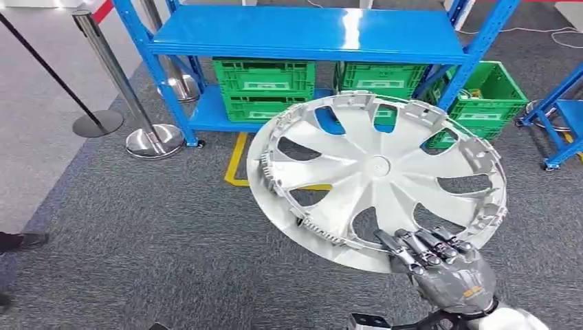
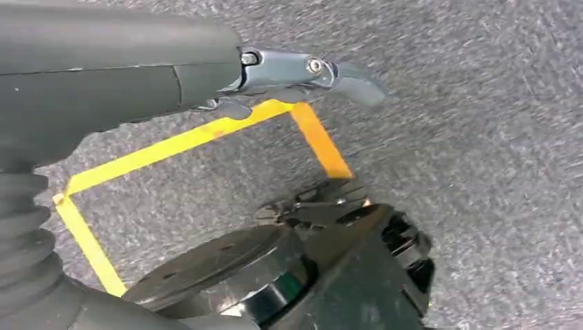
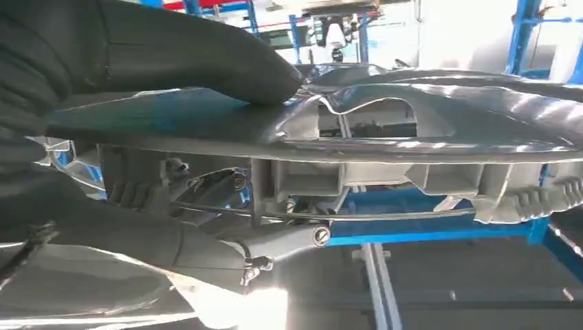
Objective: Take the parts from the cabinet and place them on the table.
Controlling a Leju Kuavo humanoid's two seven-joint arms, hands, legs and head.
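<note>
One silver hubcap [image 1: 377, 180] is held up, tilted, in front of the blue shelving rack [image 1: 309, 34], its near rim gripped by the right hand [image 1: 440, 265]. Green crates [image 1: 265, 88] sit on the rack's low shelf behind it. Left hand [image 2: 302, 72] hangs over yellow floor tape [image 2: 206, 134], holding nothing, fingers loosely extended

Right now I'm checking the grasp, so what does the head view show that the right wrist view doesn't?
Head view alone: the wheel cover's whole spoked face, the green crates and the stanchions. Right wrist view alone: the cover's glossy outer side. Both: the right hand gripping the cover's rim, with the blue shelving behind.
</note>
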